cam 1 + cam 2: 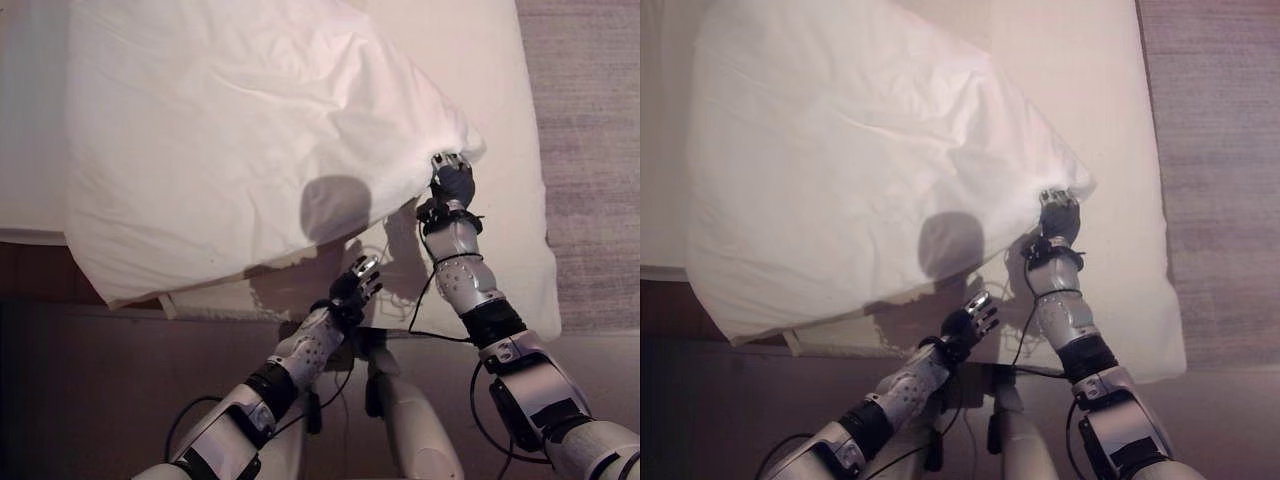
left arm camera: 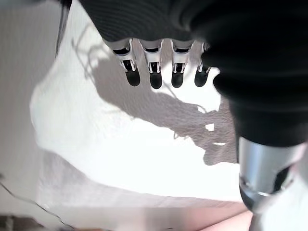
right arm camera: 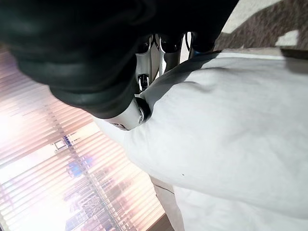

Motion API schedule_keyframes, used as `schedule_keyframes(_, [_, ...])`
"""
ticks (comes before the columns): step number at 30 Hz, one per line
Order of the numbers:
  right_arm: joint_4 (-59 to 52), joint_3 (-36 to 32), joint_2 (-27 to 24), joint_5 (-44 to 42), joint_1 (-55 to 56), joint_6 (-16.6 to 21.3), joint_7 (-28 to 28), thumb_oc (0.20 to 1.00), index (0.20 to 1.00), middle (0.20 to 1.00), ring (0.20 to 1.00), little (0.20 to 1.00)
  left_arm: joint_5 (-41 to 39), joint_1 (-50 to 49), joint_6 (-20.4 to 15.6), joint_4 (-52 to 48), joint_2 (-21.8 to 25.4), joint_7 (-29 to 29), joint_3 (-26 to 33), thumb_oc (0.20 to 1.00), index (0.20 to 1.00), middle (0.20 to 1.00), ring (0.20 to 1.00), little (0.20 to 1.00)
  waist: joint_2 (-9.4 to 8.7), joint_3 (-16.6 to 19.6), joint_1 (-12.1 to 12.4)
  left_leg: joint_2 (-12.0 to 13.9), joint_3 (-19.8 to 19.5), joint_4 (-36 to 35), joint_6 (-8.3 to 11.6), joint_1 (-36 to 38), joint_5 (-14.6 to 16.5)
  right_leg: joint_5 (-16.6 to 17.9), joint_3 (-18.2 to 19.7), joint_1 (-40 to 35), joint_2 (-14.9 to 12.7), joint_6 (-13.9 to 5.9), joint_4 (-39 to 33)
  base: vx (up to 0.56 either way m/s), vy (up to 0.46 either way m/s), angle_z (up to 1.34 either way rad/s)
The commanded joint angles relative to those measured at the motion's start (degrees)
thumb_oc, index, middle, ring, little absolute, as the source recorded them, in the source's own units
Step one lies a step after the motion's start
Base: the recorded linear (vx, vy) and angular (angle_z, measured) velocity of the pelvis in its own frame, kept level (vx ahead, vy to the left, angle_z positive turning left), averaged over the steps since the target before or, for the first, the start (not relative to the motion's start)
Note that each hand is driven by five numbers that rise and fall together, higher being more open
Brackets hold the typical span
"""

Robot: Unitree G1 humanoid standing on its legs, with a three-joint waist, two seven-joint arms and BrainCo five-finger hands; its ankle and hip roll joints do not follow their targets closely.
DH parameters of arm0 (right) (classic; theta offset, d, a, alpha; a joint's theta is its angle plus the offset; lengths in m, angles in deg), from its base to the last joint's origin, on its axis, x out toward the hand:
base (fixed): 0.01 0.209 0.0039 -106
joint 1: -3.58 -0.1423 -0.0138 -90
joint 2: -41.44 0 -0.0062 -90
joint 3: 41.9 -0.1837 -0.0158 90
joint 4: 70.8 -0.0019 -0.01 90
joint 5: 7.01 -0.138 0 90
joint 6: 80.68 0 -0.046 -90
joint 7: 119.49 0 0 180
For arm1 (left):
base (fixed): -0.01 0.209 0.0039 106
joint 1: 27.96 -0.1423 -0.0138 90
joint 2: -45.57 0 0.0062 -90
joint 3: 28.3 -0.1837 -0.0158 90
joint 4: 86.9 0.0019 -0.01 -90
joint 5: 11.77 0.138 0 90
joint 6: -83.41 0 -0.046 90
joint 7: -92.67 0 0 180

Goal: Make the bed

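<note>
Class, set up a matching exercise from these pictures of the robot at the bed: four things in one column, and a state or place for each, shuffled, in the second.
1. pillow
2. right hand
3. left hand
4. carpet

A. open, holding nothing, near the bed's edge
B. to the robot's right of the bed
C. white, one corner lifted
D. pinching a pillow corner

Pairs: 1-C, 2-D, 3-A, 4-B

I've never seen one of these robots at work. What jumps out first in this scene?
A big white pillow fills the middle of the bed, one corner lifted and casting a shadow on the sheet. The right hand pinches that corner, fingers curled into the cloth. The left hand hovers open near the bed's near edge, in front of the pillow's raised side, holding nothing.
</note>
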State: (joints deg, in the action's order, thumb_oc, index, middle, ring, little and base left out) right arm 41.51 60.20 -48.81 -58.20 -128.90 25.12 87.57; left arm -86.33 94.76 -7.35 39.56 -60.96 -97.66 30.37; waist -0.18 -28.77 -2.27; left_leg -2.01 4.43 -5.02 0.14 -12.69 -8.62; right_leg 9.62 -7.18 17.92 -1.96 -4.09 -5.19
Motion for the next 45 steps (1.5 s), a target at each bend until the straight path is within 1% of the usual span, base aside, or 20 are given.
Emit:
schedule_keyframes(1, [-6.9,-2.7,0.3,1.7,-2.2,4.3,0.4,0.2,0.2,0.2,0.2,0.2,-4.1,2.4,-2.2,3.4,-3.2,-1.2,1.7,1.0,1.0,1.0,1.0,1.0,-2.83,4.9,-0.5,-1.0,0.0,0.0,1.72,-0.3,3.8,-3.2,0.5,-1.6,-3.2,-4.61,6.3,0.0,0.0,0.0])
schedule_keyframes(3, [-7.2,-2.6,0.5,1.9,-2.1,4.4,0.6,0.2,0.2,0.2,0.2,0.2,-5.1,3.7,-3.5,4.8,-4.0,-2.2,3.9,1.0,1.0,1.0,1.0,1.0,-3.17,5.0,-0.5,-1.0,0.1,0.0,1.74,-0.2,3.9,-3.3,0.5,-1.5,-3.2,-4.56,6.6,0.0,0.0,0.0])
schedule_keyframes(7, [-8.2,-2.7,1.4,2.4,-1.2,5.1,1.4,0.2,0.2,0.2,0.2,0.2,-7.0,7.1,-7.4,6.2,-5.2,-4.9,9.4,1.0,1.0,1.0,1.0,1.0,-3.88,5.1,-0.5,-0.9,0.1,0.0,1.88,-0.3,4.0,-3.4,0.3,-1.5,-3.2,-4.58,6.8,0.0,0.0,0.0])
schedule_keyframes(8, [-8.6,-2.6,1.9,3.0,-0.6,5.3,1.9,0.2,0.2,0.2,0.2,0.2,-8.2,8.9,-9.8,6.3,-5.6,-6.1,12.6,1.0,1.0,1.0,1.0,1.0,-4.17,5.1,-0.4,-0.8,0.2,0.0,2.1,0.0,4.3,-3.7,0.1,-1.7,-3.1,-4.63,6.8,0.0,0.0,0.0])
schedule_keyframes(9, [-8.7,-2.6,1.9,3.0,-0.6,5.3,1.9,0.2,0.2,0.2,0.2,0.2,-8.2,9.1,-9.8,6.3,-5.6,-6.1,12.7,1.0,1.0,1.0,1.0,1.0,-4.17,5.0,-0.5,-0.9,0.2,0.0,2.08,-0.2,4.0,-3.4,0.1,-1.5,-3.1,-4.58,6.7,0.0,0.0,0.0])
schedule_keyframes(10, [-8.9,-2.7,1.9,3.3,-0.4,5.3,2.1,0.2,0.2,0.2,0.2,0.2,-8.6,9.8,-10.8,6.5,-5.7,-6.8,13.8,1.0,1.0,1.0,1.0,1.0,-4.35,5.1,-0.5,-0.8,0.2,0.0,2.15,-0.3,4.0,-3.3,0.0,-1.5,-3.1,-4.59,6.6,0.0,0.0,0.0])
schedule_keyframes(13, [-9.1,-2.9,2.9,3.4,0.3,6.0,2.5,0.2,0.2,0.2,0.2,0.2,-9.9,11.9,-13.7,6.5,-5.4,-8.1,17.9,1.0,1.0,1.0,1.0,1.0,-4.87,5.4,-0.3,-0.6,0.3,0.0,2.22,-0.1,4.1,-3.4,-0.2,-1.6,-3.0,-4.6,6.6,0.0,0.0,0.0])
schedule_keyframes(17, [-9.7,-2.5,3.9,3.5,1.0,6.3,2.6,0.2,0.2,0.2,0.2,0.2,-9.8,14.9,-16.4,6.4,-3.9,-9.8,21.2,1.0,1.0,1.0,1.0,1.0,-5.35,5.8,-0.5,-0.3,0.6,0.0,2.17,0.2,4.4,-3.5,0.3,-1.4,-2.6,-4.53,6.9,0.0,0.0,0.0])
schedule_keyframes(20, [-9.9,-2.4,4.2,3.6,1.6,6.5,2.5,0.2,0.2,0.2,0.2,0.2,-8.9,16.8,-18.0,6.6,-2.4,-10.7,22.7,1.0,1.0,1.0,1.0,1.0,-5.5,6.0,-0.5,-0.1,0.8,0.0,2.21,0.3,4.4,-3.7,0.4,-1.2,-2.5,-4.42,7.2,0.0,0.0,0.0])
schedule_keyframes(23, [-10.0,-2.2,4.2,3.7,1.9,6.6,2.5,0.2,0.2,0.2,0.2,0.2,-8.2,17.8,-18.3,6.9,-1.5,-11.2,23.6,1.0,1.0,1.0,1.0,1.0,-5.51,6.2,-0.6,0.0,0.9,0.0,2.24,0.4,4.5,-3.9,0.4,-1.2,-2.4,-4.32,7.3,0.0,0.0,0.0])
schedule_keyframes(26, [-10.8,-2.3,4.5,3.8,3.5,6.7,2.5,0.2,0.2,0.2,0.2,0.2,-7.2,19.0,-19.3,8.6,-0.2,-12.6,25.8,1.0,1.0,1.0,1.0,1.0,-5.48,6.3,-0.9,0.2,1.0,0.0,2.33,0.6,4.6,-4.1,0.3,-1.1,-2.2,-4.21,7.7,0.0,0.0,0.0])
schedule_keyframes(28, [-11.5,-2.4,4.4,4.1,4.2,6.8,2.7,0.2,0.2,0.2,0.2,0.2,-6.7,19.8,-20.4,9.0,-0.1,-13.7,26.7,1.0,1.0,1.0,1.0,1.0,-5.54,6.3,-1.0,0.2,1.0,0.0,2.37,0.8,4.6,-4.2,0.2,-1.0,-2.1,-4.2,7.9,0.0,0.0,0.0])
schedule_keyframes(35, [-15.1,-2.7,4.4,4.7,8.0,7.4,2.7,0.2,0.2,0.2,0.2,0.2,-5.3,21.6,-21.1,10.5,-0.4,-16.9,29.2,1.0,1.0,1.0,1.0,1.0,-5.43,6.5,-1.5,0.4,0.7,0.0,2.49,0.9,4.7,-4.5,-0.2,-1.0,-1.9,-4.04,8.1,0.0,0.0,0.0])
schedule_keyframes(37, [-15.9,-2.8,4.3,5.0,9.0,7.6,2.7,0.2,0.2,0.2,0.2,0.2,-4.3,21.6,-20.7,10.6,0.0,-17.1,29.3,0.2,0.2,0.2,0.2,0.2,-5.35,6.6,-1.6,0.5,0.6,0.0,2.56,0.9,4.7,-4.6,-0.3,-1.0,-1.9,-3.98,8.3,0.0,0.0,0.0])
schedule_keyframes(40, [-16.1,-3.0,4.5,5.2,10.3,7.6,2.5,0.2,0.2,0.2,0.2,0.2,-1.9,21.0,-19.9,10.2,1.4,-17.0,29.0,0.2,0.2,0.2,0.2,0.2,-5.23,6.7,-1.7,0.6,0.5,0.0,2.64,1.1,4.6,-4.9,-0.4,-0.9,-1.8,-3.89,8.7,0.01,-0.026,0.0])
schedule_keyframes(41, [-15.2,-3.4,4.8,5.0,11.2,7.3,2.1,0.2,0.2,0.2,0.2,0.2,0.5,19.0,-19.5,9.0,2.8,-16.4,28.7,0.2,0.2,0.2,0.2,0.2,-4.9,6.8,-1.6,0.8,0.4,0.0,2.56,1.7,5.1,-5.7,-0.2,-1.1,-1.6,-3.82,9.5,0.0,0.0,0.0])
schedule_keyframes(42, [-15.2,-3.4,4.9,5.0,11.3,7.4,2.0,0.2,0.2,0.2,0.2,0.2,0.6,18.8,-19.5,8.8,2.8,-16.5,28.6,0.2,0.2,0.2,0.2,0.2,-5.03,6.8,-1.6,0.8,0.4,0.0,2.54,1.6,4.8,-5.5,-0.2,-0.9,-1.6,-3.75,9.6,0.0,0.0,0.0])
schedule_keyframes(45, [-12.1,-4.1,5.5,3.7,12.3,6.8,1.4,0.2,0.2,0.2,0.2,0.2,3.9,14.3,-19.3,4.6,3.9,-15.4,27.1,0.2,0.2,0.2,0.2,0.2,-4.4,7.1,-0.8,0.9,0.1,0.0,2.36,2.4,4.9,-6.7,-0.3,-0.9,-1.5,-3.36,11.6,0.0,-0.024,-0.01])
